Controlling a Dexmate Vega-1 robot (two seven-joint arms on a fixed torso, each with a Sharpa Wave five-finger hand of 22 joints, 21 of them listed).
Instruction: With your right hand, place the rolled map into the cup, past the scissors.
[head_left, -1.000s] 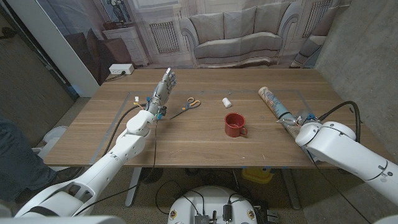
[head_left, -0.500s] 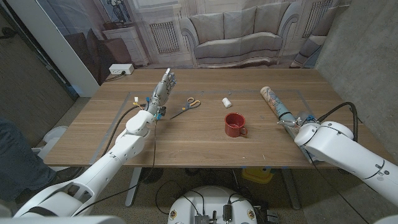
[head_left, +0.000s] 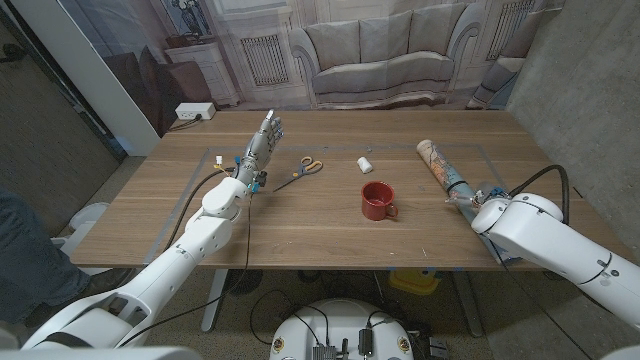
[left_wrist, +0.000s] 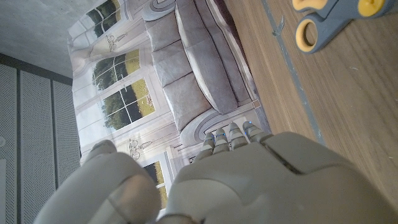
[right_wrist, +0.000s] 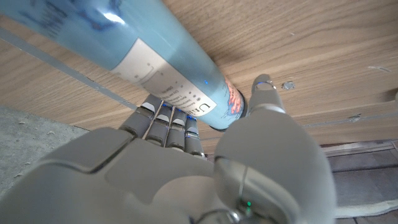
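The rolled map (head_left: 440, 166), a blue printed tube with a white label, lies on the table at the right and points away from me. My right hand (head_left: 468, 202) is part open around its near end: in the right wrist view the fingers (right_wrist: 163, 119) curl against the rolled map (right_wrist: 130, 46) and the thumb (right_wrist: 264, 90) sits on the other side. A red cup (head_left: 377, 200) stands upright mid-table, left of the map. The scissors (head_left: 302, 168), with yellow and grey handles, lie further left, beside my left hand (head_left: 262, 145), which is open with straight fingers. The scissors' handles (left_wrist: 329, 18) show past it.
A small white roll (head_left: 365, 165) lies just behind the cup. The table's right edge (head_left: 560, 190) runs close to my right arm. A sofa backdrop hangs behind the table, and a grey wall stands at the right.
My right forearm has crept slightly left and toward the map's near end. The map has barely shifted. The left arm, cup and scissors are unmoved.
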